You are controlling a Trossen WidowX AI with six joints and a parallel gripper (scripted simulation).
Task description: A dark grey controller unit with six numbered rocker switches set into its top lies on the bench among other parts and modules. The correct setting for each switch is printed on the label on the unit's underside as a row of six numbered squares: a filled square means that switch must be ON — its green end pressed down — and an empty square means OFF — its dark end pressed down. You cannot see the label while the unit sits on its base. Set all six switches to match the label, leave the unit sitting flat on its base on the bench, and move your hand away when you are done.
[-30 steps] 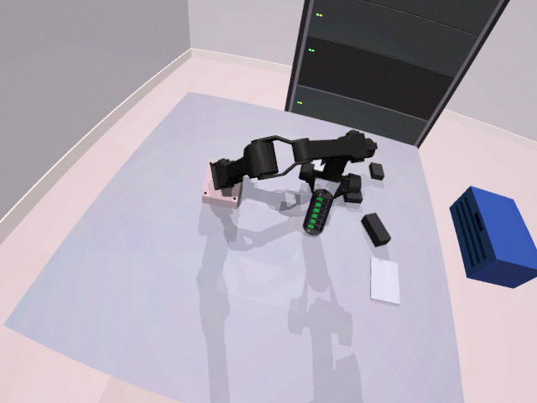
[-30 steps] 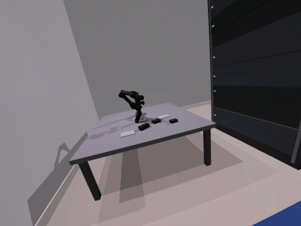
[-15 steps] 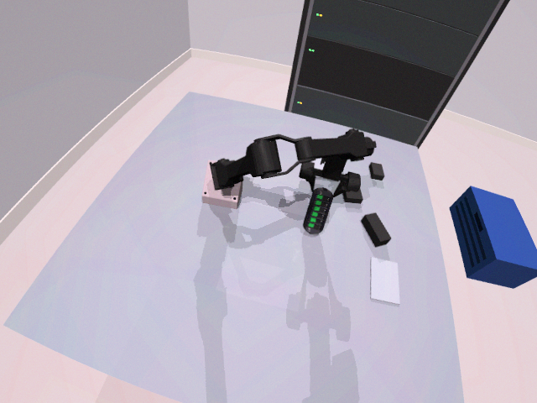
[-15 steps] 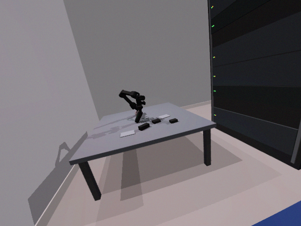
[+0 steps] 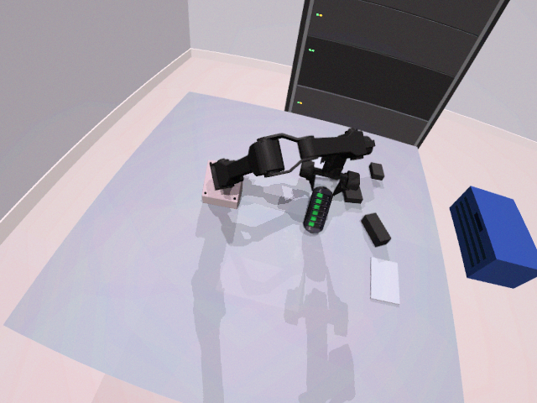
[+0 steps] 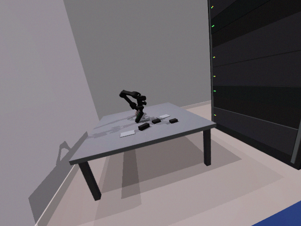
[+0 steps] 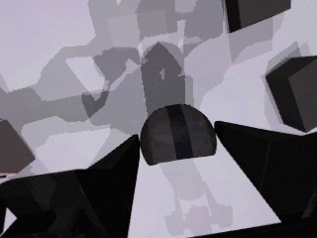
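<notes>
The controller unit (image 5: 315, 213) (image 6: 138, 117) is long and dark with rounded ends. It is held steeply tilted, off its base, its lower end near the bench; whether that end touches is unclear. In the top view its switch face shows, with a row of green switch ends along one side; the switch numbers are too small to read. My gripper (image 5: 322, 190) (image 7: 176, 132) is shut on the unit near its upper end, one finger on each side. The wrist view shows only the unit's rounded end (image 7: 163, 141) with a dark stripe. The underside label is not visible.
Dark blocks (image 5: 376, 230) (image 5: 377, 171) (image 6: 173, 120) (image 7: 302, 94) lie on the bench (image 5: 130, 277) (image 6: 109, 141) right of the unit in the top view. A white plate (image 5: 384, 281) (image 6: 127, 133) lies in front of them; another (image 6: 165, 116) lies farther back in the exterior view. The arm's pink base (image 5: 221, 198) is left.
</notes>
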